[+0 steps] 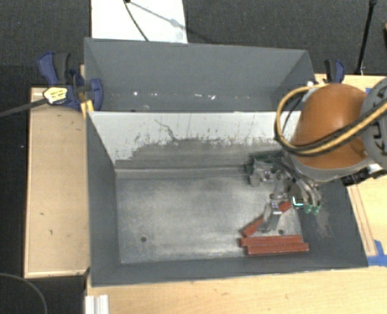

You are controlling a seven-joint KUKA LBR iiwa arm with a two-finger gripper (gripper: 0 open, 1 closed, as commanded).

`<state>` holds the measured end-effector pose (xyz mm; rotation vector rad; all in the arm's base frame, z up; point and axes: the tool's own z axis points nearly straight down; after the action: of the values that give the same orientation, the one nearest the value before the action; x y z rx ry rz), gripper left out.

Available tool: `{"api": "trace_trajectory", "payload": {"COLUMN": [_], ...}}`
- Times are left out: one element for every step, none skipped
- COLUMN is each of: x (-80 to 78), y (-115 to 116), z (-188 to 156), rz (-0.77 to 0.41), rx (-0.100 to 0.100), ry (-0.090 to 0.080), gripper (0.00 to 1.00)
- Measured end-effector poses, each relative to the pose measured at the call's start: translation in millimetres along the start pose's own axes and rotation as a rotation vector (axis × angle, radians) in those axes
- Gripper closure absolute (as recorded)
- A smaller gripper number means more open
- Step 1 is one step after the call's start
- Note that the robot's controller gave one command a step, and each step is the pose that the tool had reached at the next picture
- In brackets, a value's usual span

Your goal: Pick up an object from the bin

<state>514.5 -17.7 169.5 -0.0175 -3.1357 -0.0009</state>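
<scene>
My gripper hangs low over the bin's front right part, under the arm's orange cover. Just below it, a long red-brown flat bar lies along the bin's front wall. A smaller red-brown piece lies slanted on the bar's left end, right beside the gripper's tip; whether they touch cannot be told. A small red and green bit shows close to the gripper's right side; I cannot tell whether it lies loose.
The arm with its orange cover and cables comes in from the right and hides the bin's right back corner. The bin's sloped walls stand close to the gripper at the front and right.
</scene>
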Motion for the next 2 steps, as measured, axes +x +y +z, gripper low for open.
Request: {"api": "trace_trajectory", "payload": {"x": [-10.9, -12.2], "y": [-34.5, -34.1], "z": [101.3, 98.7], "rz": [-0.218, -0.219], "rx": [0.0, 0.001], "ry": [-0.004, -0.008], "gripper": [0.0, 1.0]}}
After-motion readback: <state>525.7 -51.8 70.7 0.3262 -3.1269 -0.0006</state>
